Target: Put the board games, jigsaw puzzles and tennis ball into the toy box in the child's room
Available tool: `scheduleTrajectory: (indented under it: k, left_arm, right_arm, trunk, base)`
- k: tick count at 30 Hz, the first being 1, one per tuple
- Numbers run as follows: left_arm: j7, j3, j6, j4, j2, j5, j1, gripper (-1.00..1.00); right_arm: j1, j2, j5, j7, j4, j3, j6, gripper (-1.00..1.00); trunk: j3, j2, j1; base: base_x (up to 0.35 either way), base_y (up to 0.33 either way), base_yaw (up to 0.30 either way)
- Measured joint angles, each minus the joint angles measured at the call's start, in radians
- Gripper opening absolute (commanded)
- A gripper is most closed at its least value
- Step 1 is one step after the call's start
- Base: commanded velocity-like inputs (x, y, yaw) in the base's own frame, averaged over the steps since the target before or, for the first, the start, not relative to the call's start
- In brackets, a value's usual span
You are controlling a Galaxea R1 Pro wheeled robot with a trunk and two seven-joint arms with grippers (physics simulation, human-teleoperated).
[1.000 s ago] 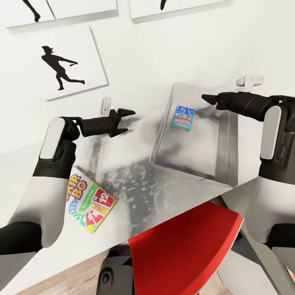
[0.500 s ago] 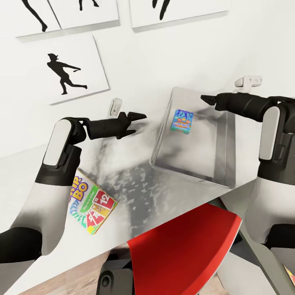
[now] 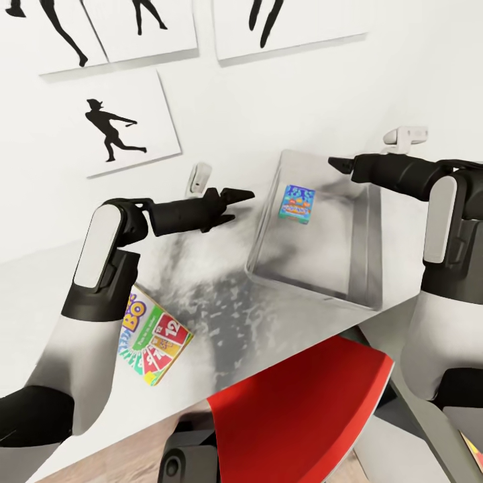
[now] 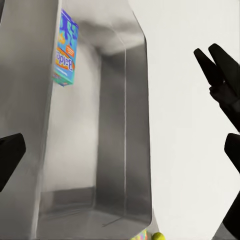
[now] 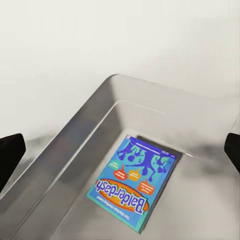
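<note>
Meanwhile, a blue board game (image 3: 297, 204) lies inside the metal toy box (image 3: 365, 258), the spread left claw (image 3: 236, 205) just beside it, right claw (image 3: 337, 163) above, state unclear.

toy box (image 5: 75, 145): metal, open | Balderdash board game (image 5: 134, 183): flat on the box floor, beside far wall

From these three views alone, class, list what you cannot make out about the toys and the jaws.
- Skip-Bo box: head view, its left end is hidden behind the left arm.
- Toy box: left wrist view, cut off by the edge.
- Yellow-green round thing: left wrist view, cut by the edge, too small to name.
- Right gripper: head view, jaws seen side-on; gap unclear.
- Balderdash box: small print unreadable.
</note>
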Motion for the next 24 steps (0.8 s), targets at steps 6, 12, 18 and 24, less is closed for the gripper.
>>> scheduleTrajectory:
  k: [6,12,18,24]
  left_arm:
    - [0.000,-0.004,0.000,-0.058,-0.003,-0.003,0.064,1.00]
    - [0.000,-0.020,-0.002,-0.081,-0.005,-0.005,0.127,1.00]
    - [-0.004,-0.038,-0.003,-0.089,-0.006,-0.005,0.158,1.00]
    - [-0.030,-0.050,-0.005,-0.094,-0.008,-0.006,0.194,1.00]
  right_arm:
    - [0.006,0.000,0.000,0.000,0.000,0.003,0.000,1.00]
    - [0.013,0.000,0.001,-0.001,0.001,0.005,0.000,1.00]
    - [0.016,0.001,0.001,-0.001,0.000,0.006,0.000,1.00]
    - [0.019,0.000,0.002,-0.002,0.001,0.003,0.000,1.00]
  trunk:
    - [0.010,0.000,0.000]
    - [0.020,0.000,0.000]
    - [0.029,0.000,0.000]
    - [0.039,0.000,0.000]
  base:
    - [0.000,0.000,0.000]
    - [0.000,0.000,0.000]
    - [0.000,0.000,0.000]
    - [0.000,0.000,0.000]
